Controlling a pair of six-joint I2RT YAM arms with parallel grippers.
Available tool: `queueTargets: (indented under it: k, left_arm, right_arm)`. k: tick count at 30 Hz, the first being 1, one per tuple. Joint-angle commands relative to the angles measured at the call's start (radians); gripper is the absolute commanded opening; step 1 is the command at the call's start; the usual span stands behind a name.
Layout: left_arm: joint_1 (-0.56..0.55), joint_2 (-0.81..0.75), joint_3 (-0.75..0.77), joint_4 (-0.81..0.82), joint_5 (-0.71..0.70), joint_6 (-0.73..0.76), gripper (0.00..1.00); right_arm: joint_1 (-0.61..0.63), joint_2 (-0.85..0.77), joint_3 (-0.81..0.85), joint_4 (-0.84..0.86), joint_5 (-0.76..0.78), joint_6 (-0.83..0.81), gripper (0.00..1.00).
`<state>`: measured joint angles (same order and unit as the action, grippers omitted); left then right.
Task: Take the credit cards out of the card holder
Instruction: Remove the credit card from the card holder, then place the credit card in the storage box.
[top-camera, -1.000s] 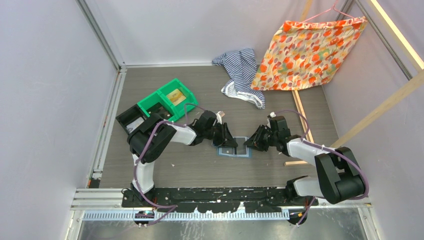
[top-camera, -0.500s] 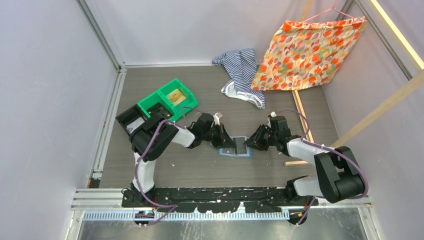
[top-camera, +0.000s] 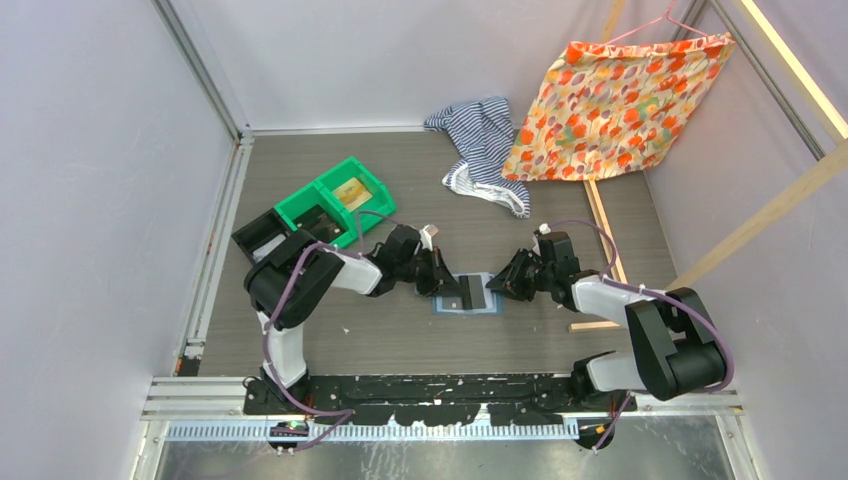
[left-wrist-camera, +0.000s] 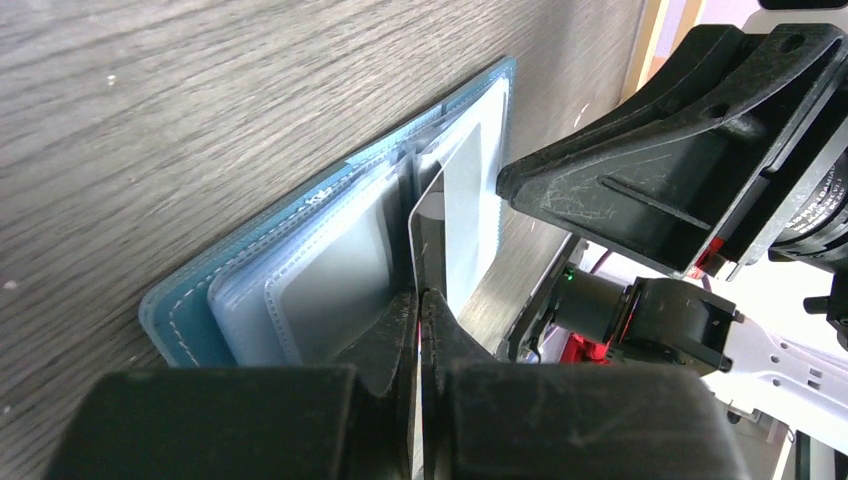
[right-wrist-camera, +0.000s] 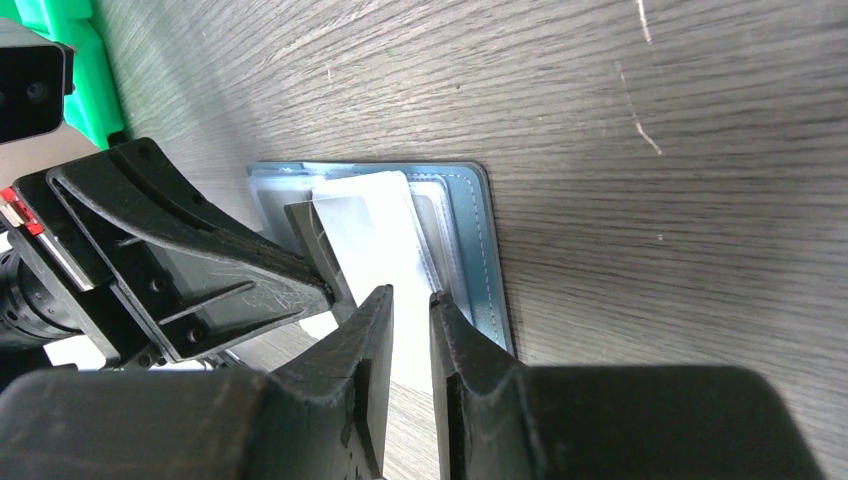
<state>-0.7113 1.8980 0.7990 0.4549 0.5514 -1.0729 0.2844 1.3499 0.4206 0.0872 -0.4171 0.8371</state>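
The slate-blue card holder (top-camera: 470, 306) lies open and flat on the table between the two arms. My left gripper (left-wrist-camera: 419, 297) is shut on the edge of one thin credit card (left-wrist-camera: 455, 200), which stands on edge, partly out of a clear slot of the card holder (left-wrist-camera: 200, 310). In the top view that card (top-camera: 467, 291) shows as a dark strip over the holder. My right gripper (right-wrist-camera: 411, 295) stands at the holder's right panel (right-wrist-camera: 475, 230) with its jaws a narrow gap apart. Other cards are hidden in the slots.
A green two-compartment bin (top-camera: 335, 200) and a black box (top-camera: 262, 235) stand behind the left arm. A striped cloth (top-camera: 480, 140) lies and a floral cloth (top-camera: 620, 100) hangs at the back. A wooden bar (top-camera: 603, 240) runs along the right.
My left gripper has closed on the card and drawn back a little to the left, lifting the card partly out of its slot. The right gripper has stayed in place.
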Motion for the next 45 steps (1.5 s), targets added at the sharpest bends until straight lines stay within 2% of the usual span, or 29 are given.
queueTargets:
  k: [1, 10, 14, 25, 32, 34, 36, 41, 45]
  left_arm:
    - [0.01, -0.046, -0.016, -0.056, 0.021, 0.051, 0.0]
    - [0.044, -0.133, -0.025, -0.173, 0.031, 0.113, 0.0]
    - [0.055, -0.184, -0.01, -0.252, 0.038, 0.153, 0.0]
    - [0.056, -0.248, 0.018, -0.295, 0.126, 0.165, 0.0]
    - [0.059, -0.32, 0.055, -0.345, 0.146, 0.178, 0.0]
    - [0.061, -0.346, 0.084, -0.43, 0.128, 0.221, 0.0]
    - [0.064, -0.383, 0.144, -0.626, 0.053, 0.321, 0.0]
    - [0.064, -0.471, 0.345, -1.104, -0.258, 0.581, 0.0]
    - [0.069, -0.528, 0.472, -1.312, -0.483, 0.717, 0.0]
  right_arm:
    - [0.006, 0.033, -0.025, -0.032, 0.046, -0.014, 0.25]
    - [0.007, -0.018, -0.008, -0.076, 0.044, -0.022, 0.25]
    - [0.006, -0.075, 0.016, -0.136, 0.042, -0.031, 0.29]
    - [0.007, -0.185, 0.068, -0.161, -0.033, -0.042, 0.58]
    - [0.006, -0.171, 0.076, -0.056, -0.181, -0.023, 0.64]
    - [0.007, -0.182, 0.081, -0.06, -0.178, -0.021, 0.64]
    - [0.006, -0.201, 0.09, -0.078, -0.159, -0.023, 0.64]
    - [0.005, -0.245, 0.113, -0.159, -0.093, -0.032, 0.64]
    - [0.004, -0.267, 0.121, -0.186, -0.049, -0.027, 0.64]
